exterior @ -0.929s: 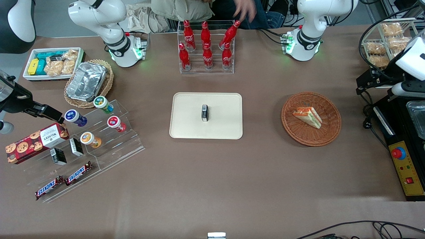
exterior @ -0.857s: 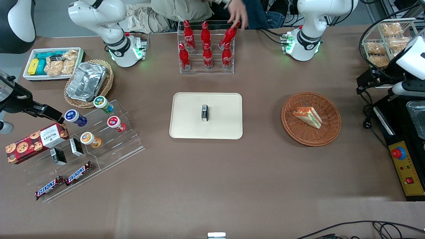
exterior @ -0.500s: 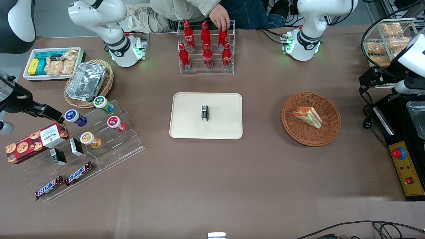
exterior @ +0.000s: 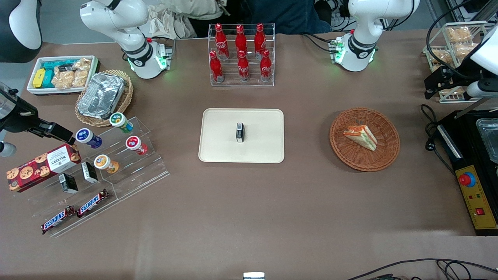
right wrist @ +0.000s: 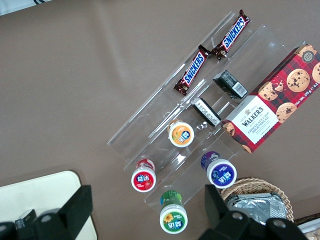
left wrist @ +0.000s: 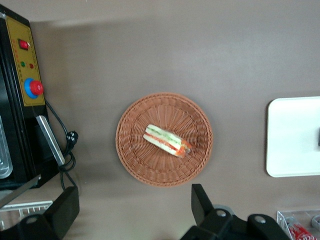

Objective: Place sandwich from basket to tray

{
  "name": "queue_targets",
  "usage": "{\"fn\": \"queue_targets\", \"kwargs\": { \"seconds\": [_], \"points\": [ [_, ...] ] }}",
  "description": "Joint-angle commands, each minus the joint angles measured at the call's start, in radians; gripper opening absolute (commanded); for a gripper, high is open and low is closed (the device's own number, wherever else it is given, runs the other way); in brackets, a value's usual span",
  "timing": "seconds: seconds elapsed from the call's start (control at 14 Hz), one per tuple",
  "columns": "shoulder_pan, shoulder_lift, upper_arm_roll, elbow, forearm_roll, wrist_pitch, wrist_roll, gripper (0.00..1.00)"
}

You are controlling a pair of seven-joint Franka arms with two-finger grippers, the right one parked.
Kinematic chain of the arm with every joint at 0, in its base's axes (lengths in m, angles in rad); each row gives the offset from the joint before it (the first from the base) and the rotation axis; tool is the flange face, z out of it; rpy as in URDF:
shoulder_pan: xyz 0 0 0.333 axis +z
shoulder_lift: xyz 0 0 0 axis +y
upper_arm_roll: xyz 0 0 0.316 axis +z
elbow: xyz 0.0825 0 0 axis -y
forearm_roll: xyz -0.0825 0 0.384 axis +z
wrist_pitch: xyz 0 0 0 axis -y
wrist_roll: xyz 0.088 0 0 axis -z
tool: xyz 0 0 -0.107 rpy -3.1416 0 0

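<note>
The sandwich point(exterior: 360, 137) point(left wrist: 167, 141), a white wedge with orange, red and green layers, lies in the round reddish-brown basket point(exterior: 391, 155) point(left wrist: 130, 165). The cream tray point(exterior: 221, 151) point(left wrist: 290, 150) sits mid-table and carries a small black box point(exterior: 240, 132). My gripper point(exterior: 435, 84) point(left wrist: 132, 205) hangs high over the working arm's end of the table, off to the side of the basket and well apart from it. It is open, with only bare table between its fingers point(left wrist: 200, 200).
A rack of red cola bottles point(exterior: 241, 54) stands farther from the front camera than the tray. A black control box with a red button point(exterior: 476, 192) and a wire rack of bagged snacks point(exterior: 453, 50) sit near my gripper. Clear stands with snacks point(exterior: 101, 163) lie toward the parked arm's end.
My gripper has drifted away from the front camera, along the table's edge. A person's hand stood a tilted cola bottle upright in the rack and pulled away.
</note>
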Motion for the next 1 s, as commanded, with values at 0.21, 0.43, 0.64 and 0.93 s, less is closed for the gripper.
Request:
{"fn": "queue_targets", "kwargs": {
  "seconds": [0.21, 0.43, 0.64, 0.93],
  "points": [
    [0.001, -0.124, 0.009, -0.203, 0.016, 0.021, -0.079, 1.00],
    [0.005, -0.220, 0.011, -0.421, 0.017, 0.162, -0.168, 1.00],
    [0.031, -0.302, 0.009, -0.652, 0.014, 0.346, -0.265, 0.99],
    [0.044, -0.306, 0.011, -0.812, 0.014, 0.492, -0.398, 0.99]
  ]
}}
